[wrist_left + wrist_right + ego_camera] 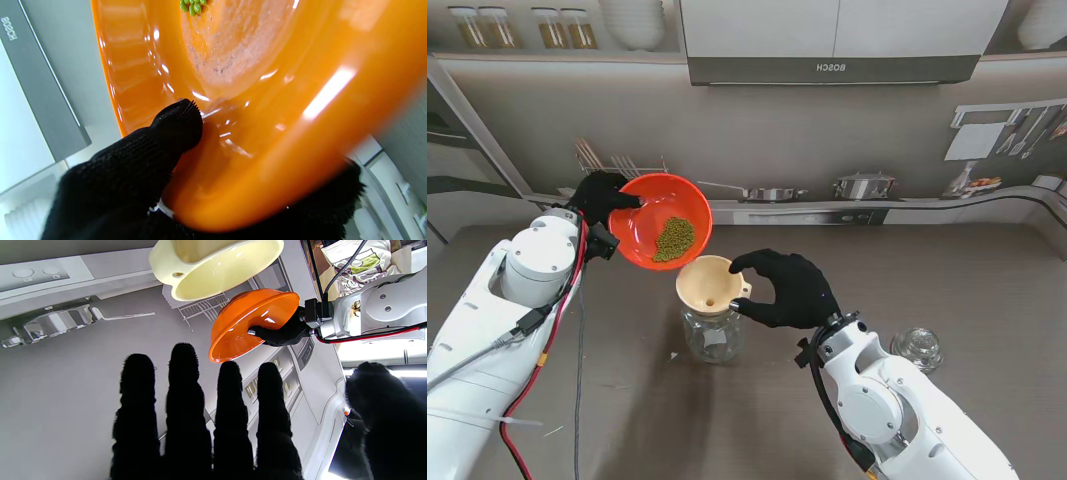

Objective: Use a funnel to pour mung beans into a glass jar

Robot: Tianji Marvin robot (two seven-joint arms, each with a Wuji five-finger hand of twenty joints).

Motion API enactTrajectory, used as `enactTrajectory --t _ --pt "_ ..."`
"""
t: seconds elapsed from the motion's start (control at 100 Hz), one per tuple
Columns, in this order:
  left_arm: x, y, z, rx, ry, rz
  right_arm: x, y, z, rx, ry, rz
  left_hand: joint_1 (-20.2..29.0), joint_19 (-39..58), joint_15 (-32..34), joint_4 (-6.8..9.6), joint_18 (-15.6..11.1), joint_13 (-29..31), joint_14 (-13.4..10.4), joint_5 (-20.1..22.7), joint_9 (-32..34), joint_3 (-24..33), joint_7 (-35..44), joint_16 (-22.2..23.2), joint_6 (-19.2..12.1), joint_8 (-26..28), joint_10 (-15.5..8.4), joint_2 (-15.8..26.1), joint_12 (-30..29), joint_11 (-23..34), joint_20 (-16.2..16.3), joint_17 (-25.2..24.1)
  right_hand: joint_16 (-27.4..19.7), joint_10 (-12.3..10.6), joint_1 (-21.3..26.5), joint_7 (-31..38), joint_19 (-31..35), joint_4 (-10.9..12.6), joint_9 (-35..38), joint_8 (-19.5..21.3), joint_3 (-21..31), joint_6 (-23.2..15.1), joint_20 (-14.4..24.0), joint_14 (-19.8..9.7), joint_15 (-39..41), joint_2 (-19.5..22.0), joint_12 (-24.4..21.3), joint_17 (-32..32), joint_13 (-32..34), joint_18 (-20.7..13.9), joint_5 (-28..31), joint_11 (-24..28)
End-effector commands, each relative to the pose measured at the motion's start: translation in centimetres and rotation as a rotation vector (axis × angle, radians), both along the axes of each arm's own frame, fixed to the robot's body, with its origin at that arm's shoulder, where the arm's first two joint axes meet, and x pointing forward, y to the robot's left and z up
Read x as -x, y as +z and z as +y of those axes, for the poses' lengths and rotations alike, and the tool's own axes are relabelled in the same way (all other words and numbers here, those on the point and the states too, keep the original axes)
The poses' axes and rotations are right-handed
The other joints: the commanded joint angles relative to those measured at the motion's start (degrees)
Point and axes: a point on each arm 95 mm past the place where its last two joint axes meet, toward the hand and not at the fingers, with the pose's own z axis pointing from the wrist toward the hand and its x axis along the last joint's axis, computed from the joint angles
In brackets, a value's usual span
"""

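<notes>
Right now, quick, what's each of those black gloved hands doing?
Left hand: shut on the tilted orange plastic bowl of green mung beans.
Right hand: open, fingers apart, beside the cream plastic funnel, holding nothing.

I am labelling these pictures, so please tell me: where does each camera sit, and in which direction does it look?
Stand view: above the shoulders, looking down at the table; both arms, funnel on glass jar.
Left wrist view: along the left hand, close on the orange bowl with mung beans.
Right wrist view: along the open right hand.
Shared: right wrist and stand views both show bowl and funnel.
</notes>
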Motion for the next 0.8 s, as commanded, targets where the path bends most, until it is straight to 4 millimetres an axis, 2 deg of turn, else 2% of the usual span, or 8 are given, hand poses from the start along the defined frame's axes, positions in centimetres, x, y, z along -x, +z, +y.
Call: enactTrajectory --t 0.0,0.79 --pt "-0.2 0.9 -1.3 0.01 -0.038 -0.017 0.2 -0.2 0.3 0.007 0.012 0.007 5.8 -0.2 0.9 -0.35 0.2 1.1 1.8 4.0 3.6 5.3 2.5 -0.2 -3.0 1.7 0.5 1.5 -0.4 0.7 0.4 3.0 -0.6 -0.7 -2.3 -0.3 -1.1 1.0 -1.2 -0.6 -0.7 -0.3 0.0 0.2 -0.6 1.0 -0.4 -0.9 -1.6 1.6 -1.4 -0.3" --pt "-0.7 1.7 -5.8 -0.141 -0.143 -0.118 0.4 -0.4 0.6 0.006 0.023 -0.002 5.5 -0.1 1.4 -0.43 0.2 1.2 1.6 4.2 3.8 5.3 2.1 -0.4 -3.0 1.7 0.5 1.6 -0.8 0.8 0.2 3.4 -0.7 -0.7 -2.3 -0.2 -1.0 1.0 -1.2 -0.6 -0.6 -0.2 0.1 0.1 -0.5 1.0 -0.5 -0.9 -1.5 1.6 -1.6 -0.2"
